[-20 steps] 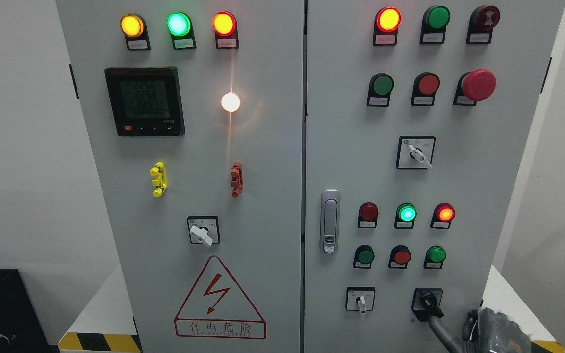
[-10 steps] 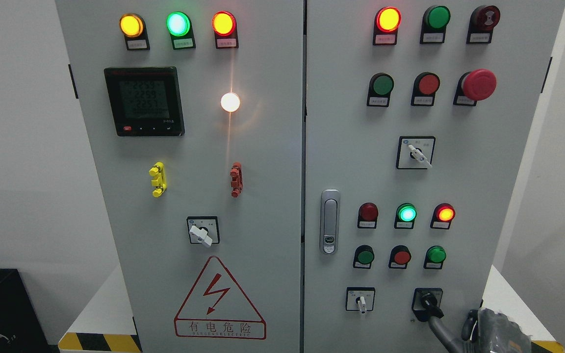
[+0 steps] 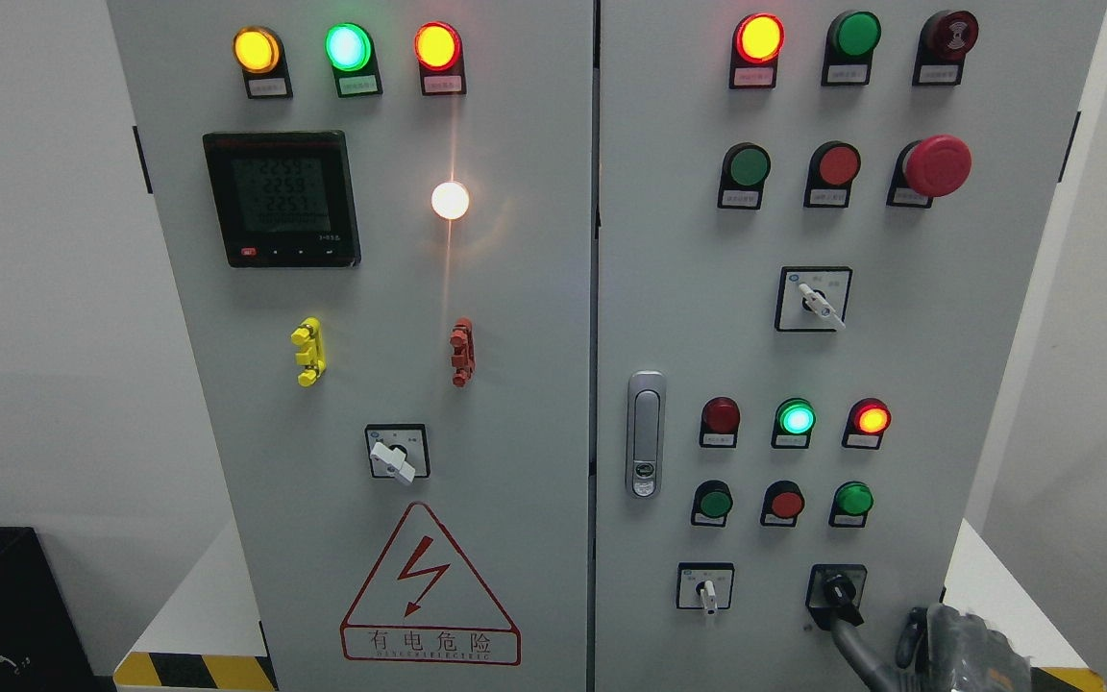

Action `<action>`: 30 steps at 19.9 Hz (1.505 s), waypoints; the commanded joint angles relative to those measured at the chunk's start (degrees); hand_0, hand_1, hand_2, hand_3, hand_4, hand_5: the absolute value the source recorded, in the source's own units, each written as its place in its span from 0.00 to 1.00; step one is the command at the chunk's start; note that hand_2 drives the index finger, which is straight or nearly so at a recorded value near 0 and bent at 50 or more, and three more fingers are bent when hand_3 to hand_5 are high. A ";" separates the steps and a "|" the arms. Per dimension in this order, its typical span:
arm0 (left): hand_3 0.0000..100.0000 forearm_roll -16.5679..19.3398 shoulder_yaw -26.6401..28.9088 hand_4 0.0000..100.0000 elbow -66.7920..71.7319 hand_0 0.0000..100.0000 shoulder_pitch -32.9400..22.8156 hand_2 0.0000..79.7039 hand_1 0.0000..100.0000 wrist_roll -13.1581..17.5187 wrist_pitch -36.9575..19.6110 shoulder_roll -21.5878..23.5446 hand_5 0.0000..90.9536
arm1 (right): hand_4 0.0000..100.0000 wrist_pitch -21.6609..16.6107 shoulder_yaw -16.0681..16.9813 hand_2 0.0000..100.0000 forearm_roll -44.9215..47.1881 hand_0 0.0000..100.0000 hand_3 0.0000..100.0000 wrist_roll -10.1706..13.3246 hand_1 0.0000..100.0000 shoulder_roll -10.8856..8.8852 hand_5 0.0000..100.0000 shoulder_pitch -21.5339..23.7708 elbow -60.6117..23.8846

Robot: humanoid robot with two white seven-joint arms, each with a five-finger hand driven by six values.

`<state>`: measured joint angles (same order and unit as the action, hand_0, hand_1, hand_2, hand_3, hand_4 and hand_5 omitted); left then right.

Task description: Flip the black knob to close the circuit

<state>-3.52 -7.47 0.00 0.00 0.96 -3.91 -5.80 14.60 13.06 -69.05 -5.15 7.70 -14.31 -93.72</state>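
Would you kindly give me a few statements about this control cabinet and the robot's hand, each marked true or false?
1. The black knob sits at the lower right of the right door. True.
2. The right hand is beside the door handle. False: it is at the bottom right, below the black knob.
3. The emergency stop button is red. True.
4. The meter display is on the right door. False: it is on the left door.

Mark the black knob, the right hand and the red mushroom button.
black knob (image 3: 836, 588), head view, on the knob's dark body in its square plate.
right hand (image 3: 959, 652), head view, on the grey back of the hand at the bottom edge.
red mushroom button (image 3: 938, 165), head view, on the red cap's centre.
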 commanded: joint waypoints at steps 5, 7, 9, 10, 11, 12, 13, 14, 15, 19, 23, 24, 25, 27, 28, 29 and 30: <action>0.00 0.00 0.00 0.00 -1.32 0.12 -1.23 0.00 0.56 0.00 -0.04 0.00 0.00 | 0.89 -0.01 -3.21 0.83 0.15 0.00 1.00 0.06 0.12 0.04 0.97 0.34 -0.24; 0.00 0.00 0.00 0.00 -1.32 0.12 -1.23 0.00 0.56 0.00 -0.04 0.00 0.00 | 0.88 -0.36 -3.22 0.83 0.24 0.00 1.00 0.67 0.12 0.04 0.96 0.78 -0.50; 0.00 0.00 0.00 0.00 -1.32 0.12 -1.23 0.00 0.56 0.00 -0.04 0.00 0.00 | 0.88 -1.33 -3.30 0.83 0.24 0.00 1.00 1.37 0.13 0.04 0.96 1.21 -0.68; 0.00 0.00 0.00 0.00 -1.32 0.12 -1.23 0.00 0.56 0.00 -0.04 0.00 0.00 | 0.88 -1.33 -3.30 0.83 0.32 0.00 1.00 1.37 0.13 0.04 0.96 1.48 -1.11; 0.00 0.00 0.00 0.00 -1.32 0.12 -1.23 0.00 0.56 0.00 -0.04 0.00 0.00 | 0.88 -1.33 -3.39 0.83 0.32 0.00 1.00 1.37 0.13 0.04 0.95 1.74 -1.81; 0.00 0.00 0.00 0.00 -1.32 0.12 -1.23 0.00 0.56 0.00 -0.04 0.00 0.00 | 0.88 -1.33 -3.39 0.83 0.32 0.00 1.00 1.37 0.13 0.04 0.95 2.09 -2.17; 0.00 0.00 0.00 0.00 -1.32 0.12 -1.23 0.00 0.56 0.00 -0.04 0.00 0.00 | 0.88 -1.33 -3.39 0.83 0.41 0.00 1.00 1.37 0.13 0.04 0.95 2.36 -2.52; 0.00 0.00 0.00 0.00 -1.32 0.12 -1.23 0.00 0.56 0.00 -0.04 0.00 0.00 | 0.88 -1.33 -3.48 0.83 0.76 0.00 1.00 1.37 0.13 0.04 0.95 2.71 -3.31; 0.00 0.00 0.00 0.00 -1.32 0.12 -1.23 0.00 0.56 0.00 -0.04 0.00 0.00 | 0.88 -1.33 -3.74 0.83 1.72 0.00 1.00 1.37 0.13 0.04 0.95 3.15 -3.75; 0.00 0.00 0.00 0.00 -1.32 0.12 -1.23 0.00 0.56 0.00 -0.04 0.00 0.00 | 0.87 -1.42 -4.53 0.82 4.09 0.00 1.00 2.34 0.13 -0.05 0.95 5.43 -6.03; 0.00 0.00 0.00 0.00 -1.32 0.12 -1.23 0.00 0.56 0.00 -0.04 0.00 0.00 | 0.86 -1.60 -5.94 0.79 9.72 0.00 0.99 4.27 0.14 -0.05 0.93 9.03 -9.28; 0.00 0.00 0.00 0.00 -1.32 0.12 -1.23 0.00 0.56 0.00 -0.04 0.00 0.00 | 0.85 -1.60 -6.20 0.78 11.64 0.00 0.98 4.54 0.14 -0.05 0.92 10.35 -10.25; 0.00 0.00 0.00 0.00 -1.32 0.12 -1.23 0.00 0.56 0.00 -0.04 0.00 0.00 | 0.84 -1.68 -6.64 0.77 14.19 0.00 0.98 4.97 0.14 -0.05 0.90 11.49 -11.39; 0.00 0.00 0.00 0.00 -1.32 0.12 -1.23 0.00 0.56 0.00 -0.04 0.00 0.00 | 0.84 -2.73 -7.78 0.74 20.42 0.00 0.97 6.90 0.14 -0.14 0.89 13.86 -13.24; 0.00 0.00 0.00 0.00 -1.32 0.12 -1.23 0.00 0.56 0.00 -0.04 0.00 0.00 | 0.83 -3.96 -7.87 0.71 23.50 0.00 0.97 7.78 0.15 -0.14 0.88 14.92 -14.12; 0.00 0.00 0.00 0.00 -1.32 0.12 -1.23 0.00 0.56 0.00 -0.04 0.00 0.00 | 0.83 -5.45 -7.87 0.70 26.40 0.00 0.96 8.49 0.15 -0.14 0.87 15.89 -14.73; 0.00 0.00 0.00 0.00 -1.32 0.12 -1.23 0.00 0.56 0.00 -0.04 0.00 0.00 | 0.83 -7.20 -7.87 0.67 29.30 0.00 0.94 8.93 0.15 -0.23 0.84 16.85 -14.91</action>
<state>-3.52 -7.47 0.00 0.00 0.96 -3.92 -5.80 10.35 8.69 -52.39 2.28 7.66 -2.98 -102.01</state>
